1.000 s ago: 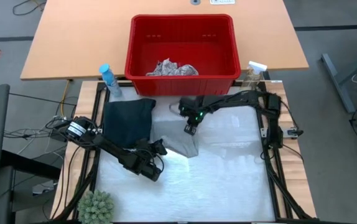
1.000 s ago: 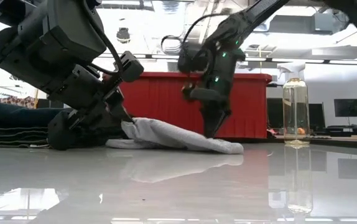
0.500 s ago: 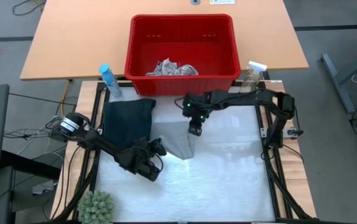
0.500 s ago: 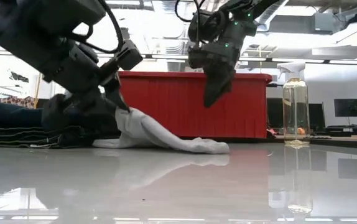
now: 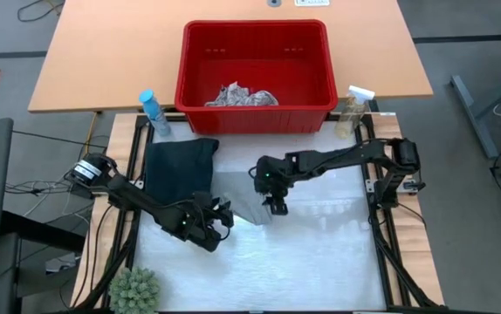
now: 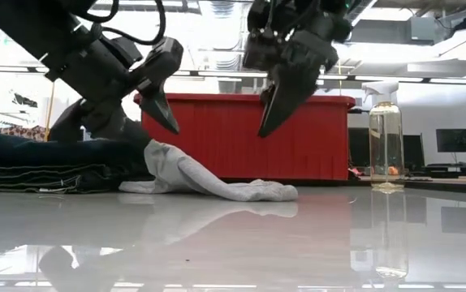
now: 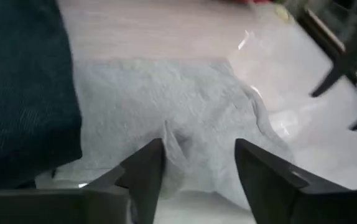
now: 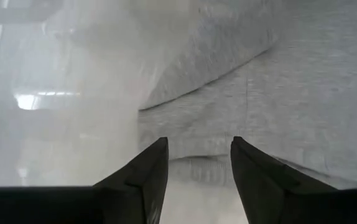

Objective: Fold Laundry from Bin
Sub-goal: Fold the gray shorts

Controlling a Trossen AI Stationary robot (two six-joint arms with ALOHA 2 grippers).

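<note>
From above, the red bin [image 5: 256, 65] holds a leaf-print cloth [image 5: 242, 96]; dark trousers [image 5: 179, 166] lie folded beside the grey cloth [image 5: 243, 194] on the table [image 5: 320, 253]. At table level, the left gripper [image 6: 164, 101] and right gripper [image 6: 278, 101] hang above that cloth. Both wrist views show fingers apart, holding nothing, grey cloth [image 7: 185, 118] below.
</note>
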